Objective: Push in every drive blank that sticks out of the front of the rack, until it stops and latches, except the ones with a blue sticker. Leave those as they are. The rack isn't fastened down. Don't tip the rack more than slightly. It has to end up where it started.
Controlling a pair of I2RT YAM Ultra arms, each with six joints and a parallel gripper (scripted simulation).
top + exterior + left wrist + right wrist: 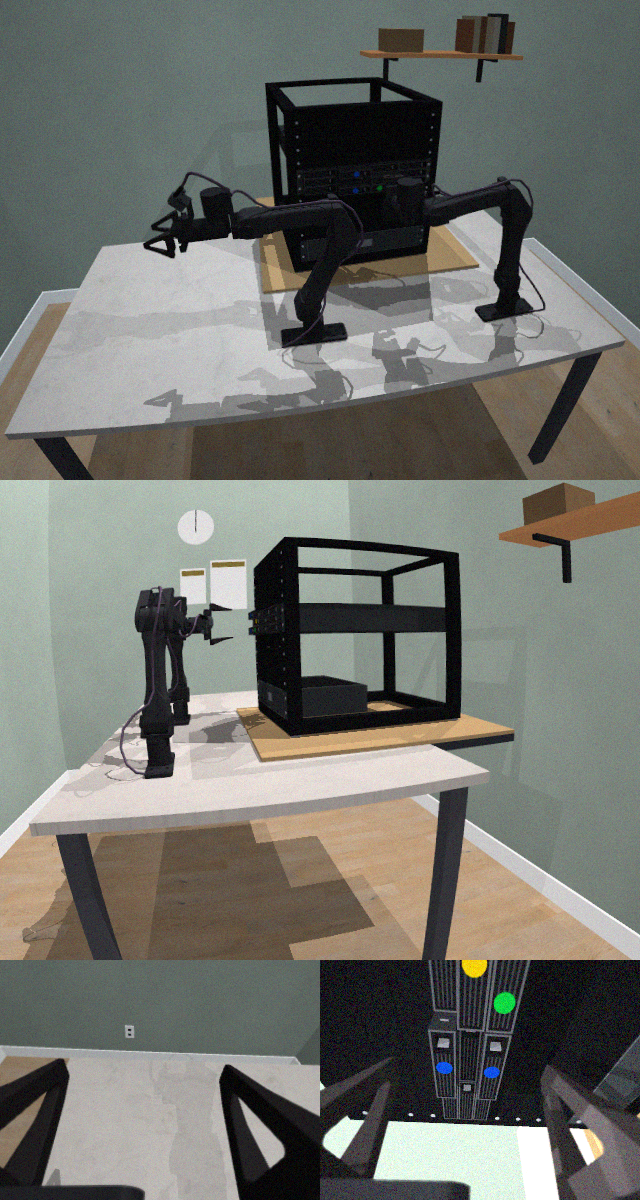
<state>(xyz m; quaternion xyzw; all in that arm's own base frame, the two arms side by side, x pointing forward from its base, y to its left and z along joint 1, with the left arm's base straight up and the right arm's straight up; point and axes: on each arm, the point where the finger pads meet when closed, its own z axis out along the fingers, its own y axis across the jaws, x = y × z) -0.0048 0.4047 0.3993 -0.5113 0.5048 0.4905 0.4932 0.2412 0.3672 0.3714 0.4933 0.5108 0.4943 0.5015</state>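
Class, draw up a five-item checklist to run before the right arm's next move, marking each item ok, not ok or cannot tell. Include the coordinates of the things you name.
1. Right gripper [467, 1072] holds nothing: ok, it is open.
2. Left gripper [159, 237] [145, 1070] away from the rack [283, 253] [452, 635]: ok.
3. Rack standing upright on the wooden board [454, 253] [273, 751]: ok.
4. Blue-stickered blanks identifiable: ok, two show in the right wrist view.
5. Every blank latched: cannot tell.

Two matching black arms [516, 222] [157, 660] here, chunky rounded joints, flat dark rectangular base plates [338, 332], thin purplish cables [360, 227] [124, 738], and pointed black fingers [161, 242] framing triangular openings!
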